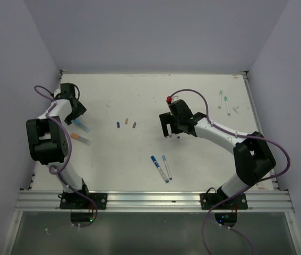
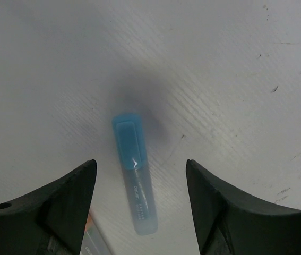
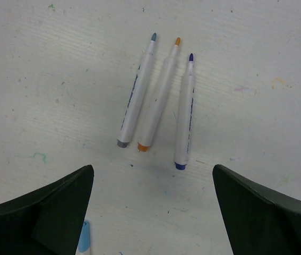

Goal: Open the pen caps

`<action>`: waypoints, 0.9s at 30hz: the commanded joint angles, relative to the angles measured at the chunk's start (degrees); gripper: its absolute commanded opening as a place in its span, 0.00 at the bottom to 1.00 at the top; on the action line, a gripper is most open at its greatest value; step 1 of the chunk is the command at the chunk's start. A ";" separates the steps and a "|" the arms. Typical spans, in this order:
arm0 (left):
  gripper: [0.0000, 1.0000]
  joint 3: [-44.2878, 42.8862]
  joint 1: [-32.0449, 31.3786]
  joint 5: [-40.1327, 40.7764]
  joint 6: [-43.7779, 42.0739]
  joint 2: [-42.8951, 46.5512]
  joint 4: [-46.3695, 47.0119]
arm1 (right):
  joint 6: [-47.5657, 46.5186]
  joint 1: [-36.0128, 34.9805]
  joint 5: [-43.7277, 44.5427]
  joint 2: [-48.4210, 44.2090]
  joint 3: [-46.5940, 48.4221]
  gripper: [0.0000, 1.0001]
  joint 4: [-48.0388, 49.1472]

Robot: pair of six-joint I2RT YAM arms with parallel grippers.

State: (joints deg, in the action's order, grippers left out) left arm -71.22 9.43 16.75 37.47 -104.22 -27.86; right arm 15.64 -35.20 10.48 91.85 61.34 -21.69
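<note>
Left gripper spread wide over a white-barrelled marker pen.
Its fingers straddle the barrel without touching it. The pen's long axis runs straight away from the gripper, with the stubby light-blue plastic cap at the far end. The right gripper, also spread wide, is well apart, so the left arm is nearer.

three pens side by side; bare tips toward 12 o'clock | right gripper at 6 o'clock; jaws wide apart
</note>
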 commanded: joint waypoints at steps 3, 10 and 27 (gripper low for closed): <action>0.64 -0.32 1.64 0.04 1.72 -0.89 2.63 | 0.71 -0.04 -0.29 -2.29 -0.70 0.98 1.74; 0.64 0.12 2.35 -1.54 1.64 -2.73 3.69 | 0.53 0.04 0.33 -2.73 -0.87 0.98 1.74; 0.46 2.49 3.31 -0.93 2.34 -6.16 6.15 | 0.27 0.04 2.00 -4.40 -0.78 0.97 0.86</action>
State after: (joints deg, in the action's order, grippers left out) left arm -69.45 11.99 15.38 38.52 -108.66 -23.79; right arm 15.62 -35.20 11.00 90.24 60.45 -21.43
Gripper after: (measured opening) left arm 0.472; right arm 0.977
